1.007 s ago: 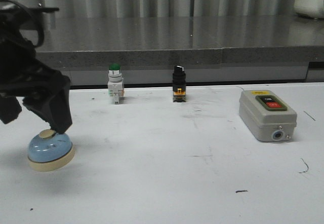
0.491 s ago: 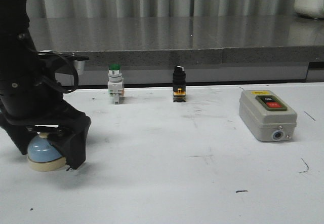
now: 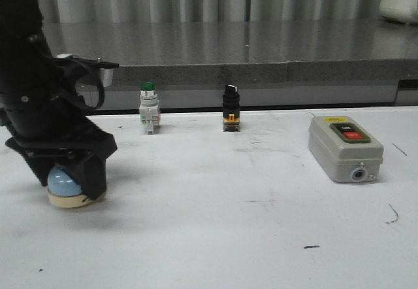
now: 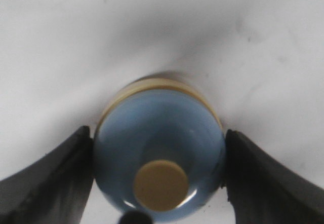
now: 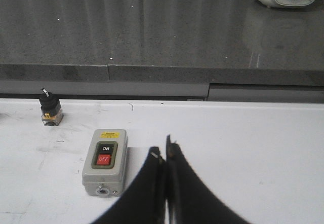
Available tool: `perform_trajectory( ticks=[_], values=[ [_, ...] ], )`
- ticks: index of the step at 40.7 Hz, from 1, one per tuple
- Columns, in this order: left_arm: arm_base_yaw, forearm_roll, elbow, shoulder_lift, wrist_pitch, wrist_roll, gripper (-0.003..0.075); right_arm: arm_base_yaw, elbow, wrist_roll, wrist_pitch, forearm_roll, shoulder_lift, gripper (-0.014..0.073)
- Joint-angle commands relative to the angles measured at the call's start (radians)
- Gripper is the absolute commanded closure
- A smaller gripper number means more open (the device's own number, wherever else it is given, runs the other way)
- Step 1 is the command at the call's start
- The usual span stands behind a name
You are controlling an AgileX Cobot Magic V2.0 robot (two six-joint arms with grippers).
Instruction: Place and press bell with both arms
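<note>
The light-blue bell (image 3: pixel 63 185), with its cream base and cream button, sits at the table's left. In the left wrist view the bell (image 4: pixel 159 155) fills the space between the jaws. My left gripper (image 3: pixel 68 181) stands down over it, one black finger (image 4: pixel 48 181) against each side of the dome, so it is shut on the bell. I cannot tell whether the base rests on the table or hangs just above it. My right gripper (image 5: pixel 164 154) is shut and empty, above the table beside the grey switch box (image 5: pixel 105 167). It does not show in the front view.
A green-capped push button (image 3: pixel 148 108) and a black selector switch (image 3: pixel 230 108) stand at the table's back edge. The grey switch box (image 3: pixel 344 148) lies at the right. A dark counter ledge (image 3: pixel 261 73) runs behind the table.
My left gripper came down from the bell's button to straddle the dome and closed on its sides. The bell shifted a little to the right and up in the picture.
</note>
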State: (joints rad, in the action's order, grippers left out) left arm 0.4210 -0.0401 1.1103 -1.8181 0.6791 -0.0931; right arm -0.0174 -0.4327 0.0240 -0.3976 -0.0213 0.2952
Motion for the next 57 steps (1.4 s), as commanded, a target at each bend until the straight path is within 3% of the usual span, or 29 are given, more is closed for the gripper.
perform_trajectory(
  ticks=[1, 10, 16, 24, 29, 36, 40, 48, 57],
  values=[
    [0.034, -0.003, 0.073, 0.036, -0.012, 0.002, 0.0502, 0.005, -0.039, 0.0, 0.089, 0.005, 0.017, 0.0663],
    [0.124, -0.003, 0.249, -0.076, 0.002, 0.002, 0.0502, 0.005, -0.039, 0.0, 0.089, 0.005, 0.017, 0.0663],
    [0.159, -0.003, 0.378, -0.173, 0.08, 0.002, 0.0502, 0.005, -0.039, 0.0, 0.089, 0.005, 0.017, 0.0663],
    [0.187, -0.003, 0.446, -0.228, 0.136, 0.002, 0.0487, 0.005, -0.039, 0.0, 0.089, 0.005, 0.017, 0.0663],
    [0.203, -0.003, 0.446, -0.233, 0.132, 0.002, 0.0408, 0.005, -0.039, 0.0, 0.089, 0.005, 0.017, 0.0663],
    [0.207, -0.005, 0.446, -0.233, 0.131, 0.004, 0.0211, 0.005, -0.039, 0.0, 0.088, 0.005, 0.017, 0.0663],
    [0.207, -0.007, 0.446, -0.223, 0.144, 0.005, 0.0146, 0.005, -0.039, 0.0, 0.088, 0.005, 0.017, 0.0663],
    [0.203, -0.012, 0.446, -0.154, 0.143, 0.005, 0.0143, 0.005, -0.039, 0.0, 0.088, 0.005, 0.017, 0.0663],
    [0.102, -0.012, 0.404, -0.029, 0.176, 0.005, 0.0174, 0.005, -0.039, 0.0, 0.088, 0.005, 0.017, 0.0663]
  ],
)
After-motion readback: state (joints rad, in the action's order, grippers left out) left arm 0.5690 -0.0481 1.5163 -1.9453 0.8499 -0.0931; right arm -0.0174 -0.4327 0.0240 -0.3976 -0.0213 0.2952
